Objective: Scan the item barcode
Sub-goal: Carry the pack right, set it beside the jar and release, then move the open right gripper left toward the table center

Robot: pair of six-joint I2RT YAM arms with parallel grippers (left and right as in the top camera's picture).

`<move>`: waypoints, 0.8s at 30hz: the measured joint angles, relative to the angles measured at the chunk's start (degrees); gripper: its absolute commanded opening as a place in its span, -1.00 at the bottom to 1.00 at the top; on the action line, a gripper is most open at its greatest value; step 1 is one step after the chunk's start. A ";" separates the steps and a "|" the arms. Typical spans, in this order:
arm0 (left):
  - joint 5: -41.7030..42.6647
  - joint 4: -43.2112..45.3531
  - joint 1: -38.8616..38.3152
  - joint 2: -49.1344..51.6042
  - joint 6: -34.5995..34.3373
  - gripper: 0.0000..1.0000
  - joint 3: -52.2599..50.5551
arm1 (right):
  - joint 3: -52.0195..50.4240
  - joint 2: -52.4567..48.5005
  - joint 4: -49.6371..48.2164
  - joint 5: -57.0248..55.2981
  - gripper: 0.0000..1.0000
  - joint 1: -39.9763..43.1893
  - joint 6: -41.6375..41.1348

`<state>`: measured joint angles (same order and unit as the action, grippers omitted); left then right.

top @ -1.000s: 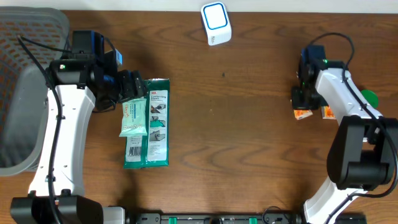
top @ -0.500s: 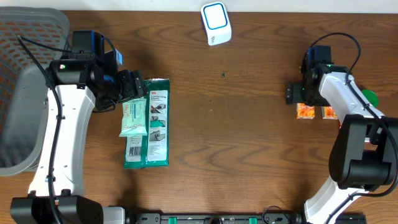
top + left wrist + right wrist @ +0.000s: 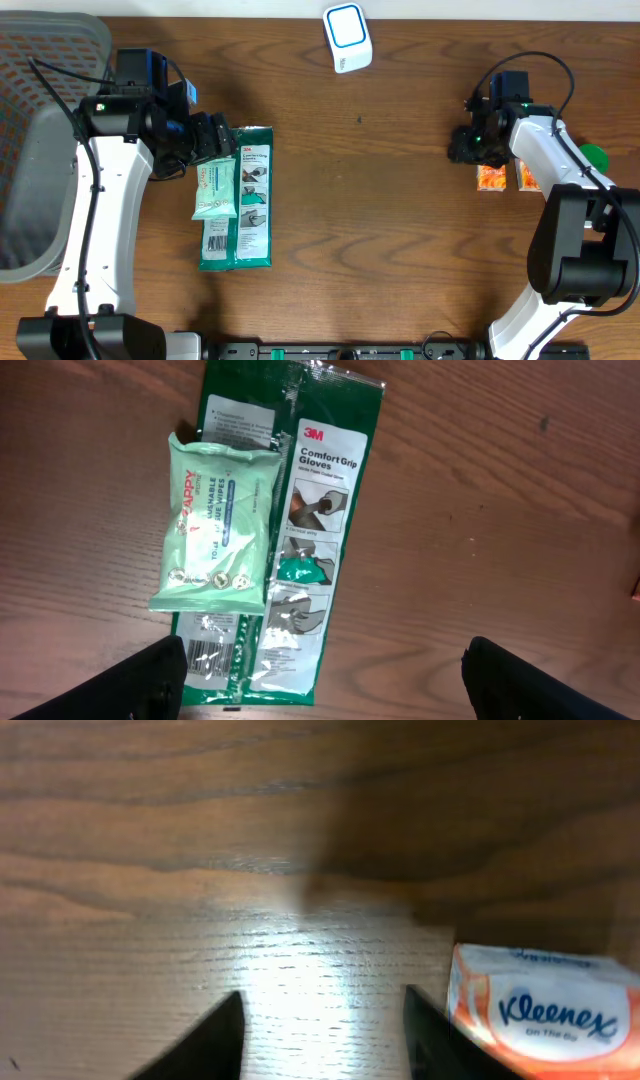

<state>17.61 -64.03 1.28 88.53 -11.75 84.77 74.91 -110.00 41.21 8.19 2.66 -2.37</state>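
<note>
The right gripper [image 3: 466, 147] has opened partway. A second ago it sat down on the Kleenex pack [image 3: 490, 178], which lay slightly askew. Now that pack lies flat and square on the tabletop [image 3: 380, 230] near its right edge, just beside a second orange pack [image 3: 527, 179], and the gripper has drawn off toward the far edge and the middle. In the right wrist view its fingers [image 3: 215, 1040] stand partly apart with only bare wood between them and the pack off to one side — nothing pinched

The left gripper [image 3: 212, 138] has not moved over that second. Its jaws are spread wide and empty above the pale wipes pack [image 3: 213, 525], which lies on top of the green gloves pack [image 3: 315, 510] toward the left edge

For the task this reads as straightening the pack before a pick-up, not a put-down: neither gripper holds an item, and the scanner [image 3: 347, 36] at the far edge has nothing presented to it. Whether the Kleenex pack was only being straightened or was a missed grasp cannot be told — either way a fresh grasp must come before any barcode reaches the scanner
</note>
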 measured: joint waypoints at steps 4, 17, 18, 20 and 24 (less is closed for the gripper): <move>0.00 0.02 0.00 0.00 0.00 0.78 0.00 | -0.57 0.00 -2.43 0.07 -0.46 -0.02 -0.11; 0.00 0.00 0.00 0.00 0.00 0.78 0.00 | -7.65 0.02 -7.93 -14.62 -0.70 -0.02 -0.02; -0.02 0.00 0.00 0.00 0.00 0.78 0.00 | -7.63 0.02 -7.58 -16.22 -0.70 0.00 -0.02; 0.00 0.02 0.00 0.00 0.00 0.78 0.00 | -7.61 0.00 -6.58 -19.34 -0.69 0.00 -0.02; -0.02 0.00 0.00 0.00 0.00 0.78 0.00 | -7.61 0.00 -5.57 -24.20 -0.65 -0.02 0.00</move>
<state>17.58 -64.03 1.28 88.53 -11.75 84.77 67.31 -110.00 35.64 -16.01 2.63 -2.37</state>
